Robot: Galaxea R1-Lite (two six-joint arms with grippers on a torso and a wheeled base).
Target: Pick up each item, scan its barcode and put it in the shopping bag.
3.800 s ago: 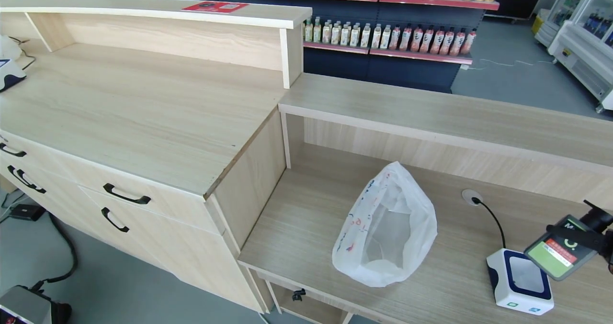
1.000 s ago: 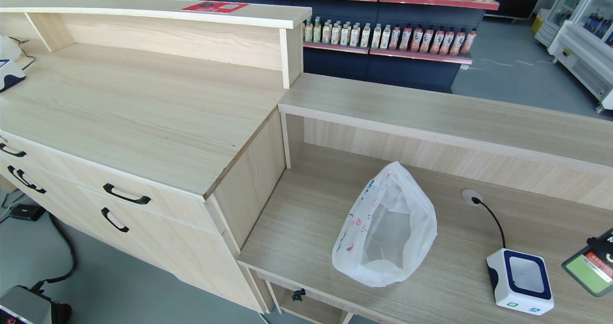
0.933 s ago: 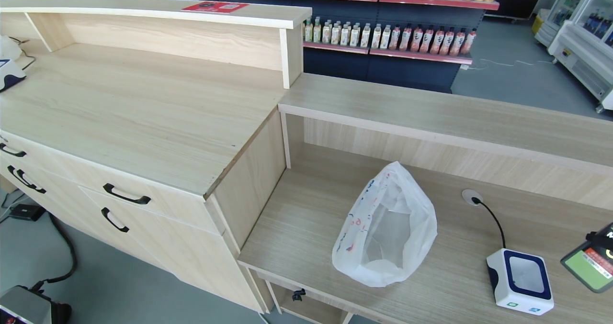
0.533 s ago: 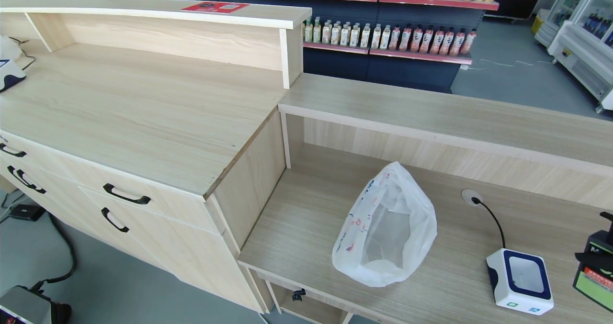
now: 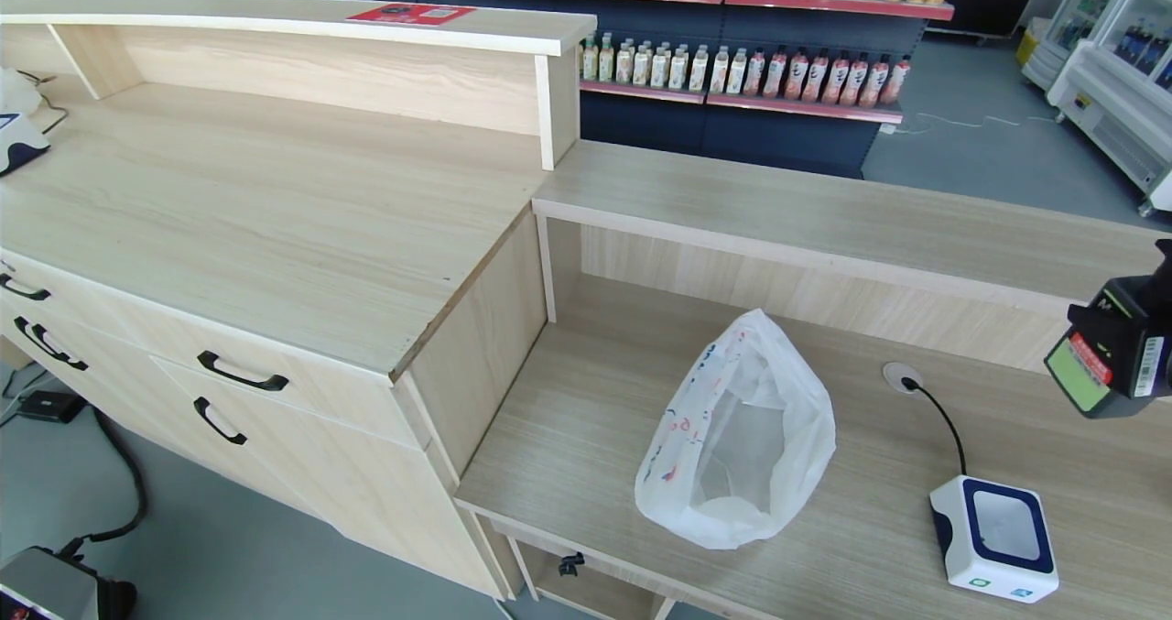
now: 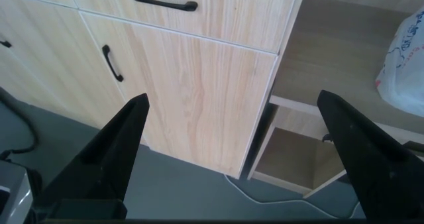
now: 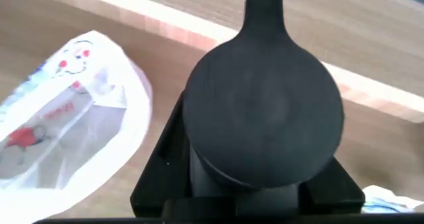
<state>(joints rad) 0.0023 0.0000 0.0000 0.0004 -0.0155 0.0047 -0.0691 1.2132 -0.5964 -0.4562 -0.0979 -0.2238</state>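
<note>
A black box with a green face and a white barcode label (image 5: pixel 1110 362) hangs in the air at the far right, above and behind the scanner (image 5: pixel 996 536). My right gripper (image 5: pixel 1163 304) is shut on it; in the right wrist view its round black pad (image 7: pixel 262 111) covers the box (image 7: pixel 165 177). The white shopping bag (image 5: pixel 742 437) lies open on the lower counter, to the left of the scanner, and appears as the bag (image 7: pixel 63 124) beside the box. My left gripper (image 6: pixel 230 105) hangs open and empty low in front of the cabinet doors.
The scanner's black cable (image 5: pixel 938 414) runs to a grommet in the lower counter (image 5: pixel 586 418). A raised ledge (image 5: pixel 824 217) runs behind it. The taller counter (image 5: pixel 256 208) with drawers (image 5: pixel 240 375) stands to the left. Another scanner (image 5: pixel 18 139) sits at the far left.
The box in my right gripper swung away from above the scanner to the right edge, dipped low, then rose and turned so its barcode label shows. Bag and scanner stayed put.
</note>
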